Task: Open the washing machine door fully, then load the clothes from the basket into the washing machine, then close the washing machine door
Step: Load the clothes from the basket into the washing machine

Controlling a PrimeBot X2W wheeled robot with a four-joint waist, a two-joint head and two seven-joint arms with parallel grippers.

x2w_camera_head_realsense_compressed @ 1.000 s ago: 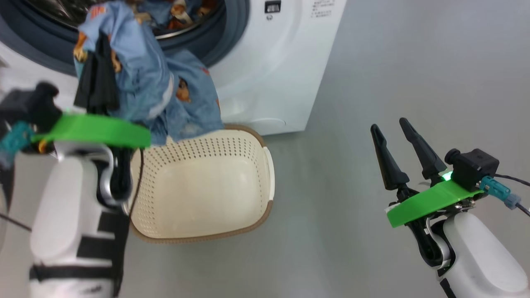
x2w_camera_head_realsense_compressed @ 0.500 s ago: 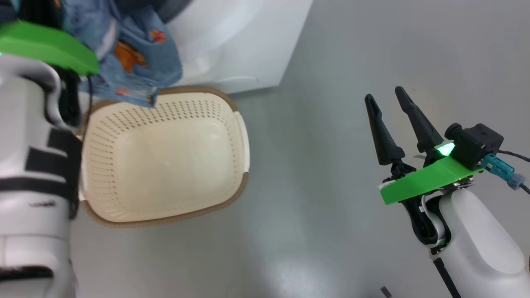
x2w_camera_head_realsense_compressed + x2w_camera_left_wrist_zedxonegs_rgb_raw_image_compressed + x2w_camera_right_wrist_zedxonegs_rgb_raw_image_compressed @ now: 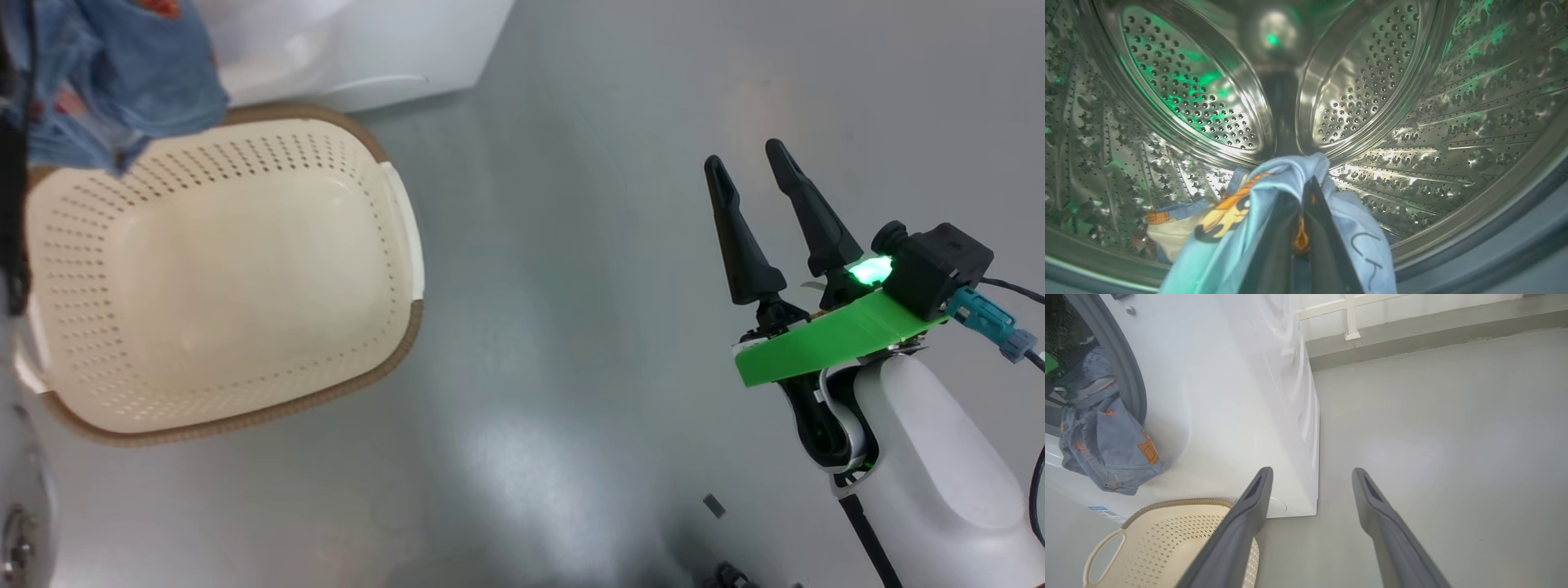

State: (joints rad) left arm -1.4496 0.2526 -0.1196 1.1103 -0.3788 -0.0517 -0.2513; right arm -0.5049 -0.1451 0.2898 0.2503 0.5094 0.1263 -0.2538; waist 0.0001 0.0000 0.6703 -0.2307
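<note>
**Blue hem left hanging outside the drum**

The left pincer [image 3: 1305,192] is clamped on a fold of the blue clothes [image 3: 1237,212]. Its tips are inside the steel drum [image 3: 1453,122], where more printed cloth lies low on the left.

In the right wrist view, a long tail of blue cloth [image 3: 1106,449] spills over the grey ring [image 3: 1133,375] and down the white front of the washing machine [image 3: 1229,396]. Letting go now looks risky, because the weight of that tail could drag the piece back out towards the floor [image 3: 571,245]. If it stays draped there, the door would likely pinch it on closing.

The basket [image 3: 404,327] sits on the floor right against the machine, and what shows of its inside is bare. The right pincer [image 3: 744,157] hangs well off to the right, fingers apart and holding nothing.
</note>
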